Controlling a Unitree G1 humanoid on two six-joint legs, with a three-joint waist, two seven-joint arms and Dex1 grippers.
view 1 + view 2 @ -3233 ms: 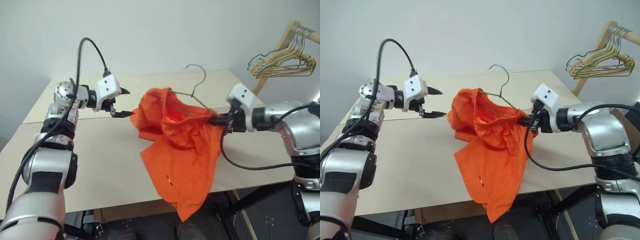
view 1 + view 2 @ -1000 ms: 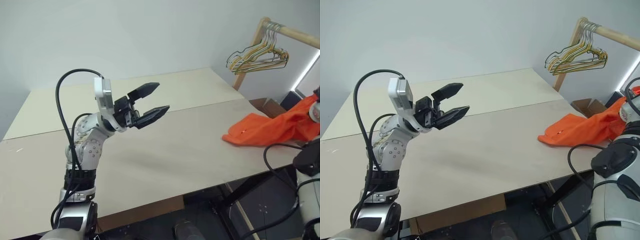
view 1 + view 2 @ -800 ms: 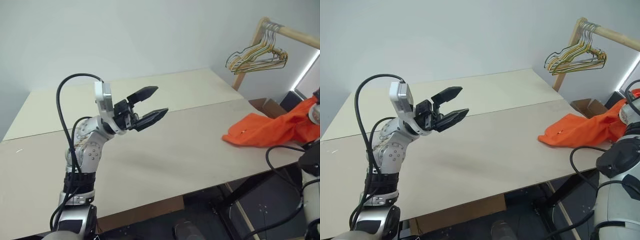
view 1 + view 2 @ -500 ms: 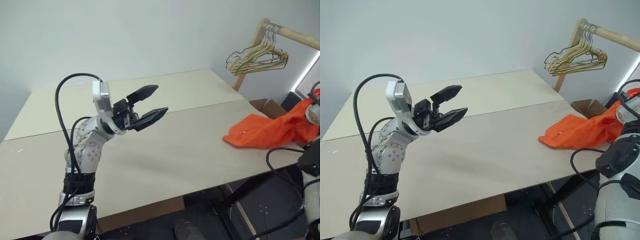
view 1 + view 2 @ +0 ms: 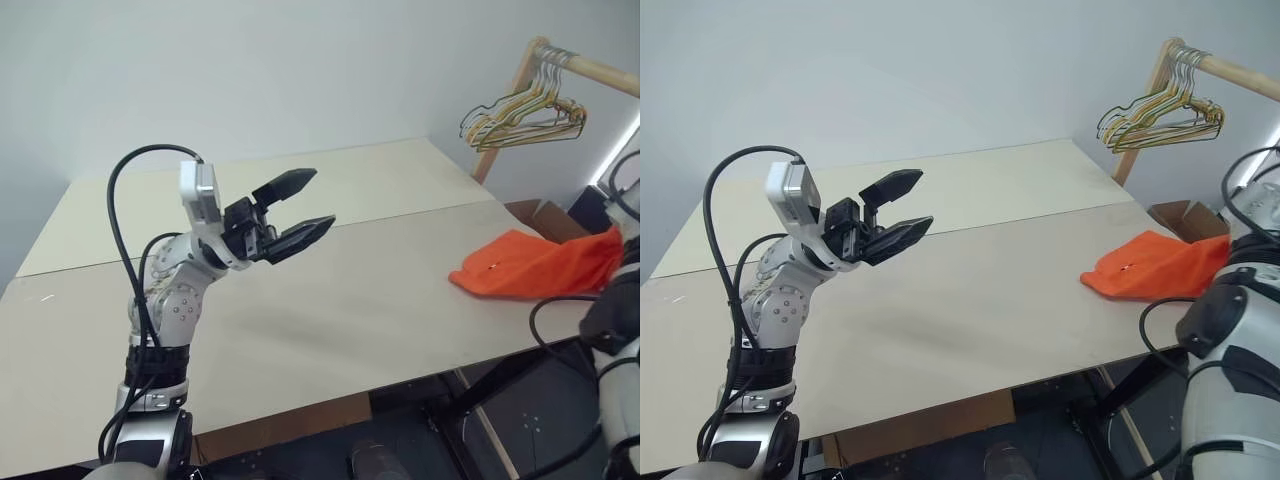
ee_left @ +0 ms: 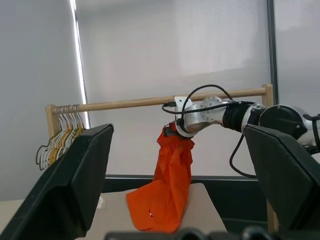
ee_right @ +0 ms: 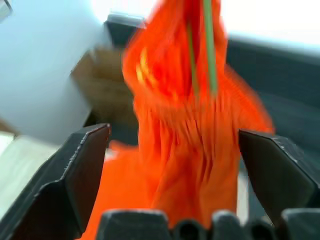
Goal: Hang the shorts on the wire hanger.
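Observation:
The orange shorts (image 5: 528, 270) lie with one end on the table's right corner, and the rest rises off the edge to my right gripper (image 6: 172, 129) beside a wooden rail (image 6: 125, 103). In the right wrist view the thin green wire hanger (image 7: 209, 50) runs through the bunched shorts (image 7: 185, 145), just past my right gripper (image 7: 172, 131). Its fingers (image 7: 85, 165) stand wide apart, open. I cannot tell whether the hook rests on the rail. My left gripper (image 5: 322, 198) hovers open and empty above the table's left half, far from the shorts.
A bunch of green and yellow wire hangers (image 5: 525, 108) hangs on the wooden rack (image 5: 590, 70) at the back right. The beige table (image 5: 330, 320) spreads between my arms. A cardboard box (image 5: 1185, 215) sits on the floor past the right edge.
My right gripper has opened off the shorts and risen a little. The raised part of the shorts has sunk lower at the table's right edge. The left arm has moved and risen.

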